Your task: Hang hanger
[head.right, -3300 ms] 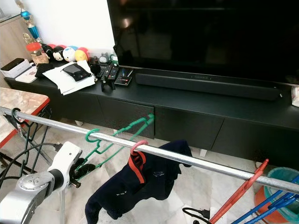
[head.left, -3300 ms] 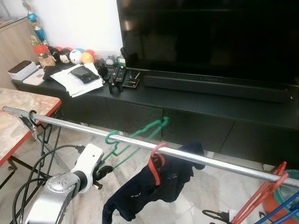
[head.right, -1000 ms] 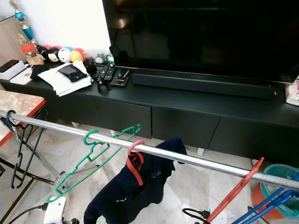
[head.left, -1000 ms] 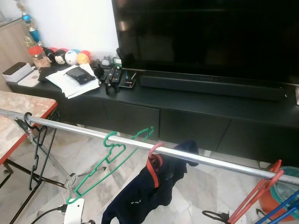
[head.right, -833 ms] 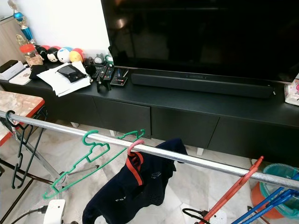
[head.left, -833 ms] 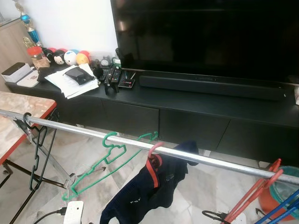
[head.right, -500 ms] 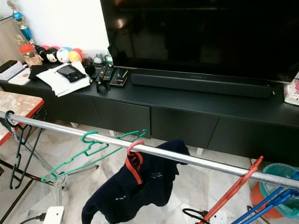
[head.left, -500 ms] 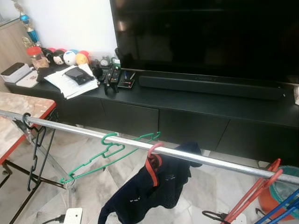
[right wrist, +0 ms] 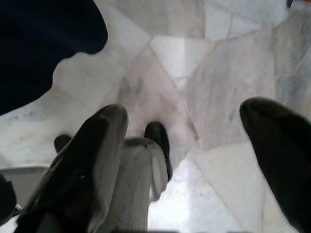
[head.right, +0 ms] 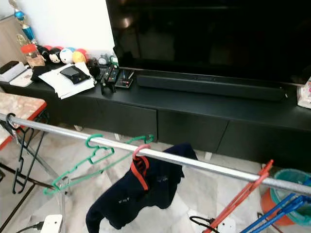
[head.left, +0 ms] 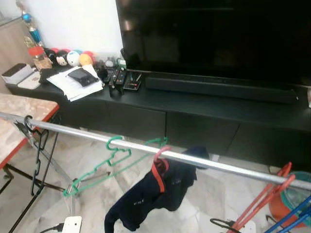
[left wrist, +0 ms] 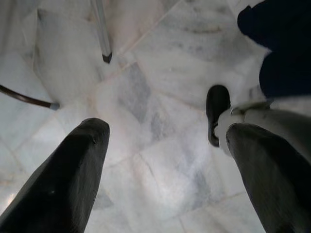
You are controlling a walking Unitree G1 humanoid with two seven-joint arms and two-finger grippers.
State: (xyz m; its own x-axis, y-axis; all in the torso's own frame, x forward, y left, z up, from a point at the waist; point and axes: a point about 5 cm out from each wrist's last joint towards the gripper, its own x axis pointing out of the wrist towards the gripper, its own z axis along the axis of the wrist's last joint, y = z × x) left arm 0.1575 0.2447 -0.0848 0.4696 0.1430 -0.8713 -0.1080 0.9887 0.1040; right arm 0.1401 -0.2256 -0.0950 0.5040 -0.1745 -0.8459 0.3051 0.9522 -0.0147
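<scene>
Hanging by its hook, the green hanger (head.left: 109, 162) sits on the silver rail (head.left: 87, 133) left of centre in the left eye view; you can treat the hang as done, judged from how it lies. Its body tilts down toward lower left, lower corner near the rack's upright leg, probably because nothing weights it. Just beside it, a red hanger (head.left: 159, 167) carries a dark navy garment (head.left: 150, 196) that drags it straight down. A black hanger (head.left: 36, 160) hooks at the rail's far left end, and red and blue hangers (head.left: 272, 199) bunch at lower right.

Your left hand (left wrist: 160, 160) points at the marble floor (left wrist: 146, 121), fingers spread wide, gripping nothing. Your right hand (right wrist: 180, 145) likewise, fingers apart and empty, the robot's foot below it. Both hang low, so my read is they're parked clear of the rail.

Upper frame: TV (head.left: 214, 39) and soundbar on the black cabinet (head.left: 194, 111), papers and remotes at upper left.
</scene>
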